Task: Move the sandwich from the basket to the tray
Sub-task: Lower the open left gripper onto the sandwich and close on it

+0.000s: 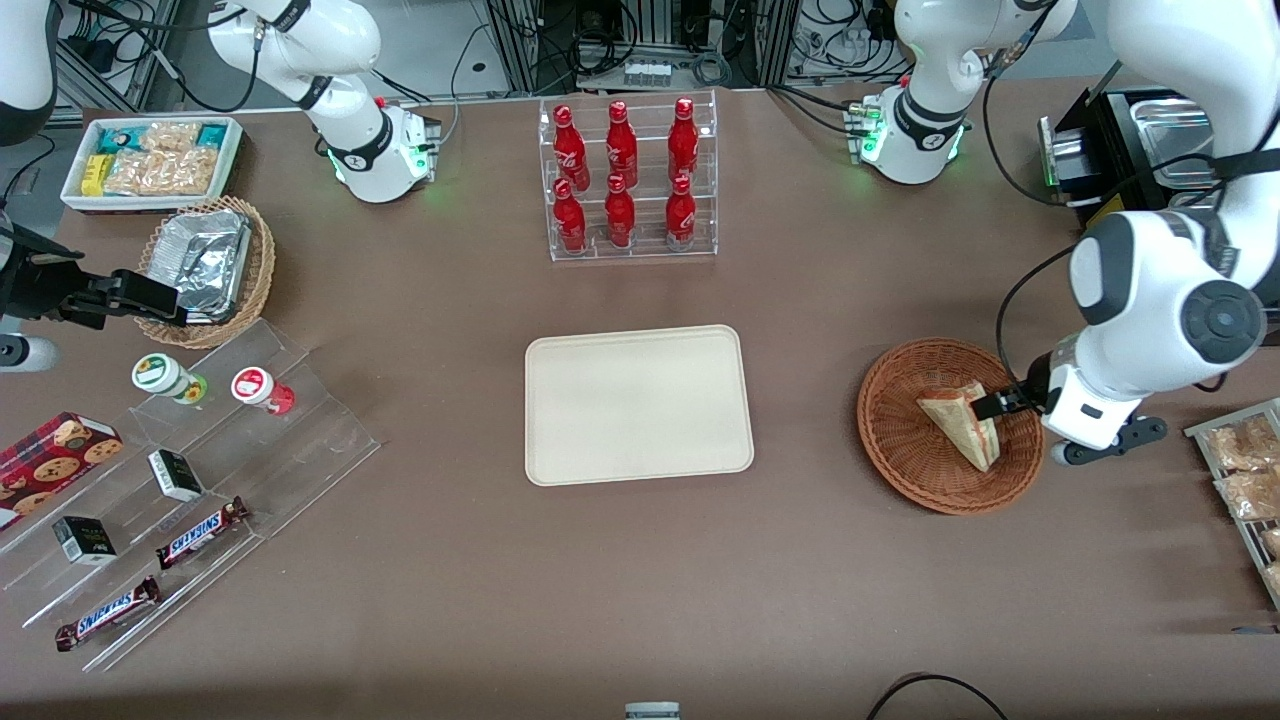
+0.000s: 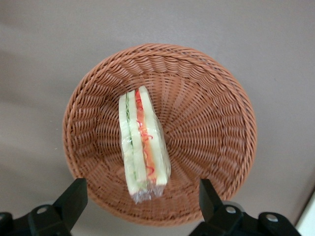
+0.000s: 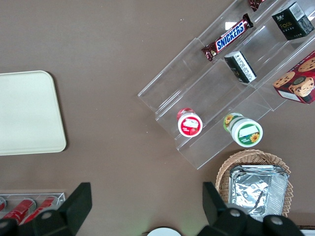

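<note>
The sandwich (image 1: 962, 425), a plastic-wrapped wedge of pale bread with green and red-orange filling, lies in the reddish-brown wicker basket (image 1: 905, 450) toward the working arm's end of the table. My gripper (image 1: 998, 403) hovers well above the basket and the sandwich, and is open. In the left wrist view the sandwich (image 2: 142, 145) lies lengthwise in the basket (image 2: 206, 123), its wrapped tip pointing toward the gap of the gripper (image 2: 141, 199); the black fingers (image 2: 74, 196) stand wide apart and touch nothing. The cream-beige tray (image 1: 638, 405) sits bare at the table's middle.
A clear rack of red bottles (image 1: 628, 180) stands farther from the camera than the tray. A wire rack of snack bags (image 1: 1245, 480) lies close beside the working arm. Acrylic steps with snacks (image 1: 200, 480), a tan foil-container basket (image 1: 205, 262) and a white snack box (image 1: 150, 160) sit toward the parked arm's end.
</note>
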Robot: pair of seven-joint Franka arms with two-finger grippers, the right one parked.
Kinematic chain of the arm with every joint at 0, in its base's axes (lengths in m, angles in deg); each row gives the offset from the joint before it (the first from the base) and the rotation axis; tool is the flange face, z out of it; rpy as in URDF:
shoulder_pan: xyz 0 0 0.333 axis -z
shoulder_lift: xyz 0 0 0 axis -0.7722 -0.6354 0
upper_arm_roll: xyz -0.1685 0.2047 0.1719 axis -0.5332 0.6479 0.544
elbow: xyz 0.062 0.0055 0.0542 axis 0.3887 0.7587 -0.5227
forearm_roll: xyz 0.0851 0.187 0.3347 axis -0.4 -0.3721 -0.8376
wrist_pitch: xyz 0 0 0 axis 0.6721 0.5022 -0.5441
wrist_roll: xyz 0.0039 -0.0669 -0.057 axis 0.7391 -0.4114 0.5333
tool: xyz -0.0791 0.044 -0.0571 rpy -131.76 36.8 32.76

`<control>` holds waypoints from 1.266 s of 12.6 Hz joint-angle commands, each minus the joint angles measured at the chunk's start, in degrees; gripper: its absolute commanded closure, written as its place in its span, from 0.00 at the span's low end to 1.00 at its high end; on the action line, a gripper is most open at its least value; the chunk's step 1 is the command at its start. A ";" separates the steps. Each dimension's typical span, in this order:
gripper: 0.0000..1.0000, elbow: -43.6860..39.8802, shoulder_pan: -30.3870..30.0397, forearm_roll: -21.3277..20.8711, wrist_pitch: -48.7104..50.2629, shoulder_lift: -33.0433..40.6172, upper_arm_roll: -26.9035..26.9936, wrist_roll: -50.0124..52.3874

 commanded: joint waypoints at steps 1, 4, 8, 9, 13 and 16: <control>0.00 4.86 -0.48 0.33 -3.80 2.33 -0.26 8.45; 0.00 5.73 -0.48 0.42 -4.59 2.06 -0.34 9.00; 0.00 9.95 -0.40 0.42 -9.25 2.06 -0.34 10.65; 0.00 10.22 -0.31 0.42 -9.95 1.63 -0.34 11.88; 0.00 12.33 -0.22 0.42 -13.29 0.66 -0.34 12.86; 0.00 12.68 0.04 0.51 -16.63 -1.62 -0.34 15.05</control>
